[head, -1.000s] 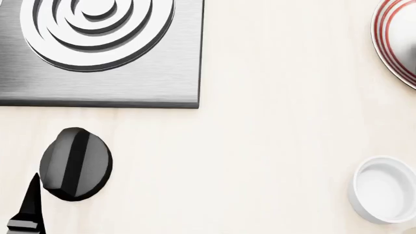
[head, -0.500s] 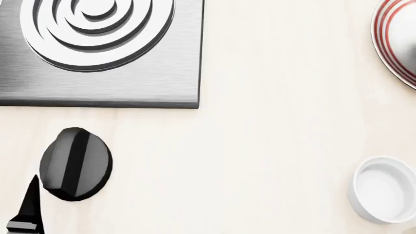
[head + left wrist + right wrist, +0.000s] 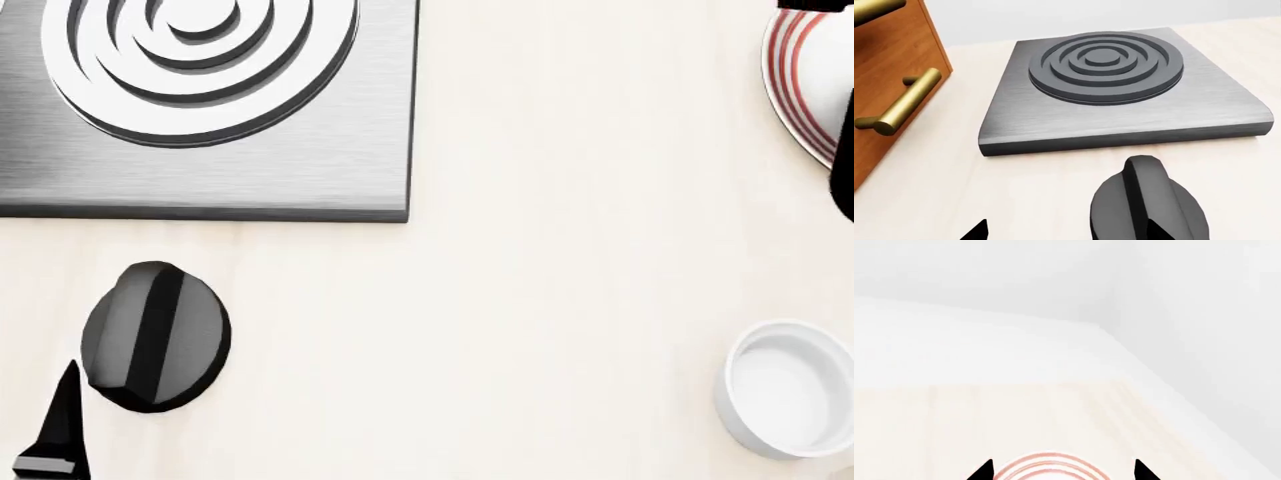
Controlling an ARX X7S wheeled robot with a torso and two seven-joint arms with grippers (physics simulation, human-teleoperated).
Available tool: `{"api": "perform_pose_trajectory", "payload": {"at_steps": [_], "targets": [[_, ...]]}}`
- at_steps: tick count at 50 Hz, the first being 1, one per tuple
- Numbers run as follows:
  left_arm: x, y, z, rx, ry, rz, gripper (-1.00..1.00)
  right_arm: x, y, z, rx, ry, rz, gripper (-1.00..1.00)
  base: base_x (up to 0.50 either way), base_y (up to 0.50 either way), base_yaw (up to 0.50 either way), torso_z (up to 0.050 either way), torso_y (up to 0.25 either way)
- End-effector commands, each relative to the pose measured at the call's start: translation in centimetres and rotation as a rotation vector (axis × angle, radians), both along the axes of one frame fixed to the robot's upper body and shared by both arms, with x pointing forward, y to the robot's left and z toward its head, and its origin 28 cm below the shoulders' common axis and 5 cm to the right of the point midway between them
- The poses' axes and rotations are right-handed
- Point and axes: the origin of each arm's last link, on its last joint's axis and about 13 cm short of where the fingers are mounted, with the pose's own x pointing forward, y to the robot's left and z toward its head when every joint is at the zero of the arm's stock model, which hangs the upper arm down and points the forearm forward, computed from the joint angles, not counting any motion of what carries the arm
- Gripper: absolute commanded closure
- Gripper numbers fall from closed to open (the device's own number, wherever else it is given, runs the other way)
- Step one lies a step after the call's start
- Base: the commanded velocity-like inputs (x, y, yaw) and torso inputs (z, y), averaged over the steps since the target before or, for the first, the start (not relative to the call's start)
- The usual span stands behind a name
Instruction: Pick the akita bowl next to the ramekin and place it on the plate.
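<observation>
While both arms hang over the pale countertop (image 3: 574,250):
Left gripper (image 3: 1064,231): two dark fingertips parted, nothing between them.
Black knob (image 3: 1147,205): just ahead of left gripper, ridge upright.
Burner plate (image 3: 1121,95): beyond knob, steel, dark concentric rings.
Wooden drawer (image 3: 887,75): off to one side, brass handle.
Right gripper (image 3: 1062,471): tips spread wide, empty.
Plate (image 3: 1051,466): directly under right gripper, red rings showing.
Ramekin (image 3: 790,388): nearer the robot than plate, apart.
Akita bowl: out of sight.

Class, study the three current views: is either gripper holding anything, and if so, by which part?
Nothing is held. The left gripper and right gripper each show only spread fingertips with nothing between them; the plate lies beyond.
</observation>
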Motion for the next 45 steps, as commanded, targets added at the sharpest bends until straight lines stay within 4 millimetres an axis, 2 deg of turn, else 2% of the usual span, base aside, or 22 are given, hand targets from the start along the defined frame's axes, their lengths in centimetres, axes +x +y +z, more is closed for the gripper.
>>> {"api": "perform_pose_trajectory", "payload": {"at_steps": [1, 9, 45], "targets": [[0.0, 0.0, 0.0, 0.0, 0.0, 0.0, -1.0, -1.9, 1.8, -1.1, -0.072, -0.032, 0.044, -1.0, 0.0, 0.0, 0.0, 0.0, 0.0], [-0.1, 0.0, -0.1, 0.003, 0.003, 0.002, -1.0, -2.8, 2.9, -2.8, -0.078, -0.061, 0.085, -1.0, 0.0, 0.0, 0.0, 0.0, 0.0], [0.0, 0.1, -0.3, -0.001, 0.007, 0.007, -1.0, -6.0, 5.7, -7.4, -0.14, -0.218, 0.154, -1.0, 0.0, 0.0, 0.0, 0.0, 0.0]]}}
